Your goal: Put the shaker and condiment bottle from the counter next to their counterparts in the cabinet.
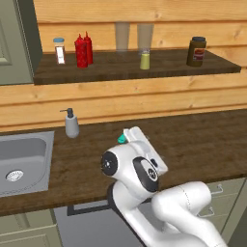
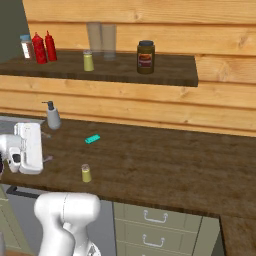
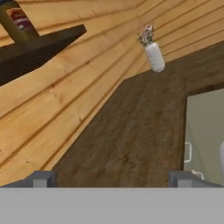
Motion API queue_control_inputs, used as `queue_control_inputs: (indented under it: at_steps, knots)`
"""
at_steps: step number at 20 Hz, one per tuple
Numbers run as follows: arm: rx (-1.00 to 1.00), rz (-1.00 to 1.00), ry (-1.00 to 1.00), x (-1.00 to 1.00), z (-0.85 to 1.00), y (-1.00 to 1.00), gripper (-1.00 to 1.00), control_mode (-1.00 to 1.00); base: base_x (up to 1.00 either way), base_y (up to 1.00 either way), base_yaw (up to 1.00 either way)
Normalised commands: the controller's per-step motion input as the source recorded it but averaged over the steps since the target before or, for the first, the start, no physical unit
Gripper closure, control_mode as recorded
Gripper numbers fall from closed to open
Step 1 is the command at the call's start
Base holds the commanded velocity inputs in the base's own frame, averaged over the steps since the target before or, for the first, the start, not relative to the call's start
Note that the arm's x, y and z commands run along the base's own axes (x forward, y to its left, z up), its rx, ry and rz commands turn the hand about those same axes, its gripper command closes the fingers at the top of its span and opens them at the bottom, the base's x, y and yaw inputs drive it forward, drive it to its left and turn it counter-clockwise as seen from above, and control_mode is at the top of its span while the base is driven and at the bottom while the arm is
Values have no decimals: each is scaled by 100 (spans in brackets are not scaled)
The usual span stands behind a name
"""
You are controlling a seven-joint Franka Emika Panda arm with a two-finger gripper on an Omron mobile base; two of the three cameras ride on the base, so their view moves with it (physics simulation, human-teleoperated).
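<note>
The small yellow-olive shaker (image 2: 86,173) stands upright on the dark counter near its front edge. My gripper (image 2: 46,147) hovers just left of it, open and empty, its fingers pointing right along the counter; in the hand view the gripper (image 3: 112,179) looks down the bare counter top. On the cabinet shelf (image 1: 169,70) the squat red condiment bottle (image 1: 81,52) stands beside its slim red counterpart (image 1: 88,47). The counterpart shaker (image 1: 144,60) stands mid-shelf, in front of two glasses. The same things show from the right: condiment bottle (image 2: 39,48), slim bottle (image 2: 49,46), shelf shaker (image 2: 88,61).
A clear jar with a blue lid (image 1: 59,50) and a dark jar (image 1: 196,51) stand on the shelf. A grey soap dispenser (image 1: 72,124) stands by the sink (image 1: 29,144). A teal item (image 2: 92,139) lies on the counter. A white vase (image 3: 154,54) stands at the far end.
</note>
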Motion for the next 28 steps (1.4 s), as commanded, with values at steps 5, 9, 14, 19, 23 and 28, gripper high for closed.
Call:
queue_control_inputs:
  at_steps: [5,9,14,19,23,28]
  knots:
    - [0,-6,0,0,-66,-22,-100,-100,0,0,0]
    - [0,-10,0,4,-49,-33,-100,-100,0,0,0]
    - [0,-8,3,22,-48,-9,-100,-100,0,0,0]
    - [-2,-6,1,13,-45,0,-100,-100,0,0,0]
    - [-4,-6,0,4,-47,0,-100,-100,0,0,0]
    - [-7,-8,0,3,-56,0,-100,-100,0,0,0]
